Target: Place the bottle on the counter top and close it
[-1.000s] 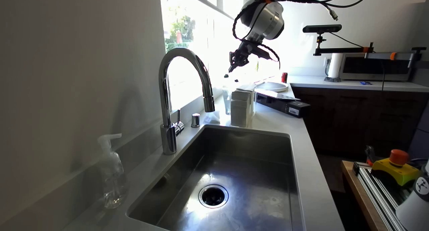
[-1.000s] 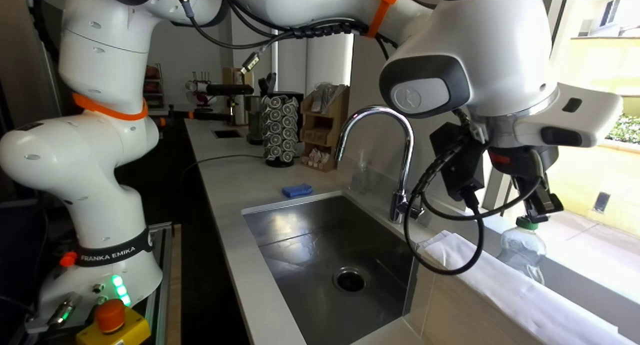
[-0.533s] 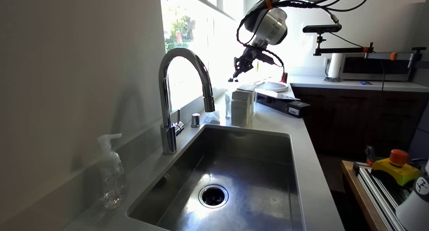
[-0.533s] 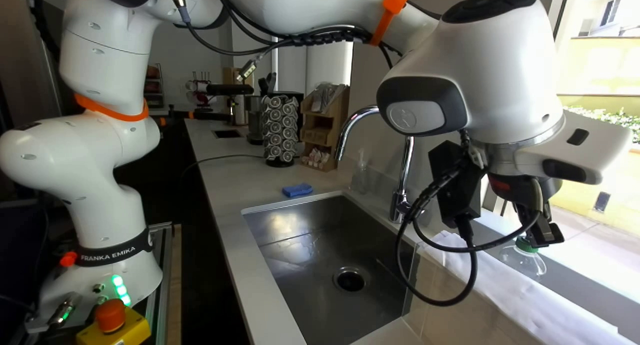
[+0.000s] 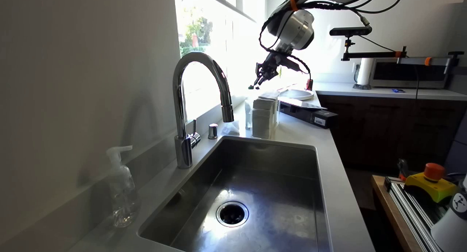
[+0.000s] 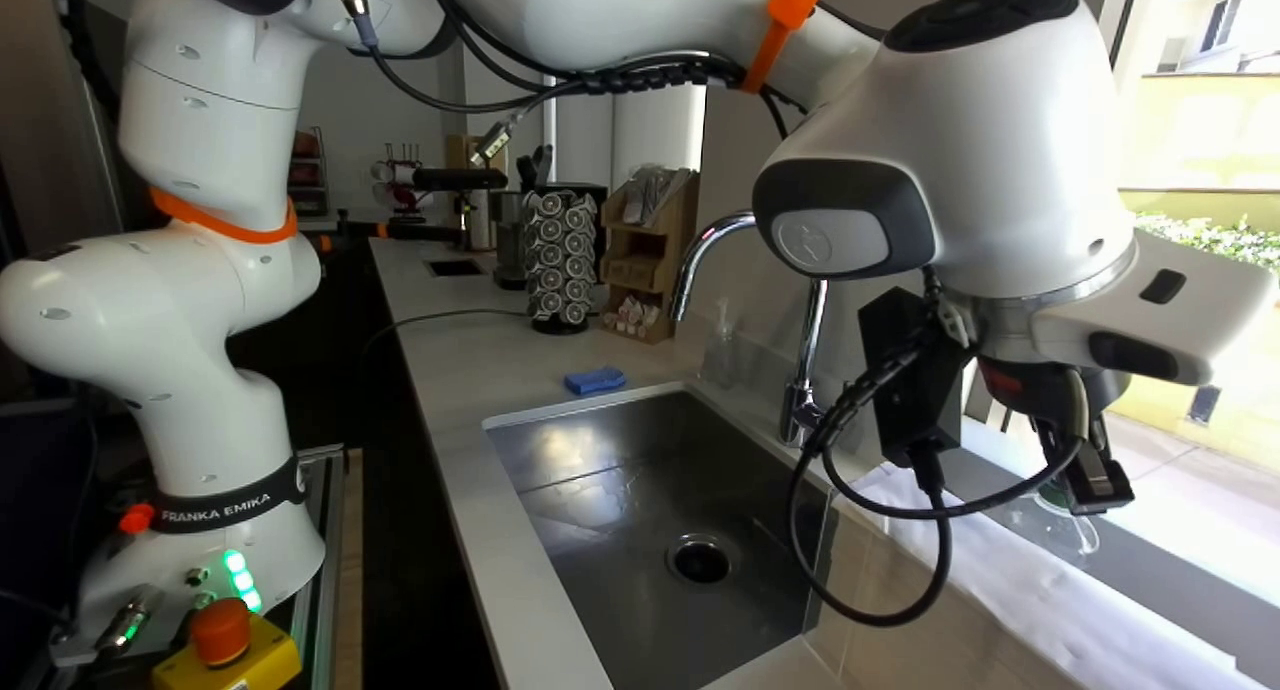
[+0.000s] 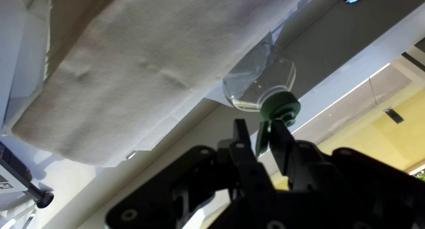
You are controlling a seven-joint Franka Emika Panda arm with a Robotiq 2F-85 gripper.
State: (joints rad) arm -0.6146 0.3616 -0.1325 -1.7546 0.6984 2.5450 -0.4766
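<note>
The bottle [image 5: 248,115] is pale, see-through plastic with a green flip cap. It stands upright on the grey counter top [image 5: 341,179], behind a stack of papers and close to the window. In an exterior view most of the bottle [image 6: 1070,532] is hidden by my gripper, the cable and the papers. In the wrist view the bottle [image 7: 262,78] lies just beyond my fingertips. My gripper [image 7: 258,123] is partly open there, with a gap between the fingers. The cap's green flap [image 7: 263,137] hangs in that gap, by the right finger; I cannot tell whether they touch.
A white paper stack [image 5: 262,118] stands right beside the bottle. A black box [image 5: 306,115] and a plate [image 5: 297,95] lie behind it. The steel sink [image 5: 270,153], arched tap [image 5: 199,58] and clear dispenser [image 5: 122,190] are in front. A blue sponge [image 6: 595,380] lies beyond the sink.
The arm and bottle have come down; the bottle, tilted and raised one second ago, now stands upright. In the last half second the fingers have parted and the gripper has lowered slightly.
</note>
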